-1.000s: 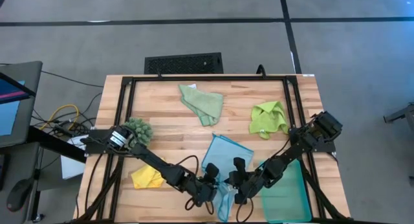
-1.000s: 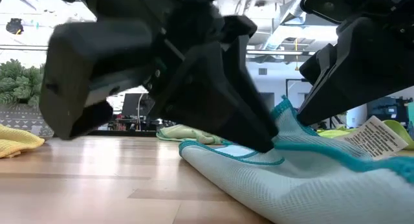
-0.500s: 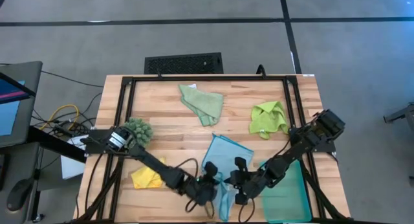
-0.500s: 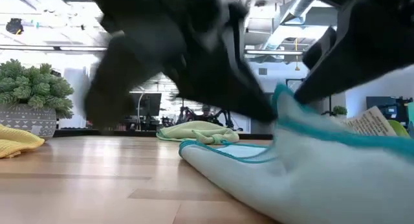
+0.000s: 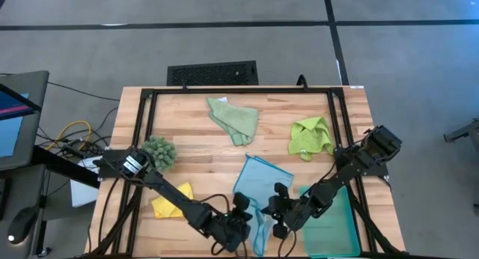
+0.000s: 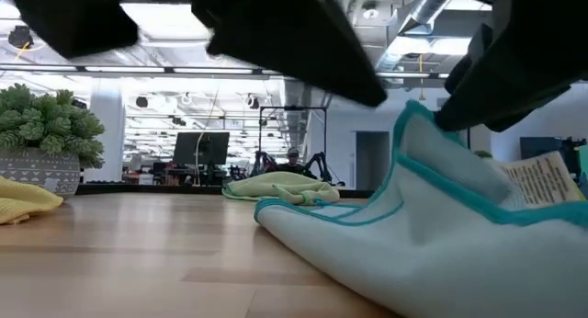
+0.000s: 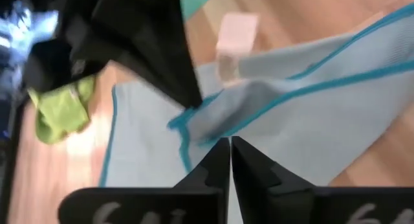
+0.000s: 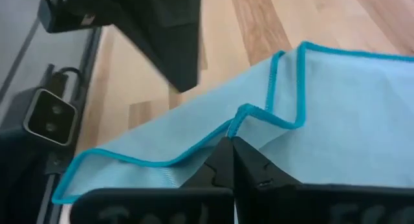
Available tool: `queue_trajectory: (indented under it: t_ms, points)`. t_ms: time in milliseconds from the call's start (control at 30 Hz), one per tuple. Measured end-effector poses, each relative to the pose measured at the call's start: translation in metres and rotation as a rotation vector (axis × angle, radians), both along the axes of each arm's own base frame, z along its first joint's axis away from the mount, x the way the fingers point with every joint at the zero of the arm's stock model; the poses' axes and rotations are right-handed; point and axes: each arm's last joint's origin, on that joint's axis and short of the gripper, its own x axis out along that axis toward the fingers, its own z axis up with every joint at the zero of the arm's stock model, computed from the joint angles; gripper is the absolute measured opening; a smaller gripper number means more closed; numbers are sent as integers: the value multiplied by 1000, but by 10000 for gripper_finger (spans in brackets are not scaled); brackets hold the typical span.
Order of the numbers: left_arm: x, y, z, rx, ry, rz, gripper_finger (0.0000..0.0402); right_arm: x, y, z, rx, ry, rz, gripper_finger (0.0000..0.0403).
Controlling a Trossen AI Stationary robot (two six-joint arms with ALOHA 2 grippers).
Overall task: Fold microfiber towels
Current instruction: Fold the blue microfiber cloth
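Note:
The light blue towel (image 5: 263, 177) lies in the table's near middle, its far part flat on the wood and its near edge raised (image 6: 413, 134). My left gripper (image 5: 245, 212) and right gripper (image 5: 275, 212) are side by side at that near edge, both shut, but only the right one on it. The pale sage green towel (image 5: 236, 118), the lime green towel (image 5: 310, 137) and the yellow towel (image 5: 171, 204) lie crumpled on the table, untouched. My left gripper holds nothing; its closed fingertips are in the air, clear of the light blue towel. The part held by my right gripper is lifted clear and the rest slopes down to the table. My right gripper pinches the towel's teal-hemmed near edge (image 8: 239, 119) between its two fingertips, where the hem bends in a small fold. The edge is lifted off the wood and the cloth beyond it sags slack.
A teal plastic tray (image 5: 337, 221) sits at the near right, just beside my right arm. A dark-green spiky clump (image 5: 159, 150) stands at the left. A black frame (image 5: 224, 90) borders the table. Bare wood shows between the towels.
Both grippers have risen a little, the left one closing and the right one staying shut. The light blue towel's near edge has been lifted higher off the table into a peak, while its far part has stayed flat on the wood.

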Motion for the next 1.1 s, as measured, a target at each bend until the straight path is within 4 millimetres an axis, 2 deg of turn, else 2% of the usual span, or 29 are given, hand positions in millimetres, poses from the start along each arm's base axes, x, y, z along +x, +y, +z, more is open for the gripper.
queue_trajectory:
  t_ms: [100,233,333,433,600,867,1100]
  points:
    - [5,6,-1,-64,34,-20,36,-1,-1,-1,-9,15,2,10]
    - [10,14,-7,-119,61,-91,89,-2,-1,-3,-7,44,21,17]
    - [8,20,-19,-87,96,-173,126,-3,0,-3,-5,45,27,18]
    - [9,24,-27,-30,66,-300,146,-4,1,-3,-8,46,34,14]
    - [14,26,-29,51,-10,-479,150,-4,1,-3,-10,46,36,14]
    - [29,58,-31,5,-3,-429,146,-4,0,-3,-19,53,37,18]
    - [33,68,-32,-37,21,-485,145,-5,-1,-5,-31,68,37,17]
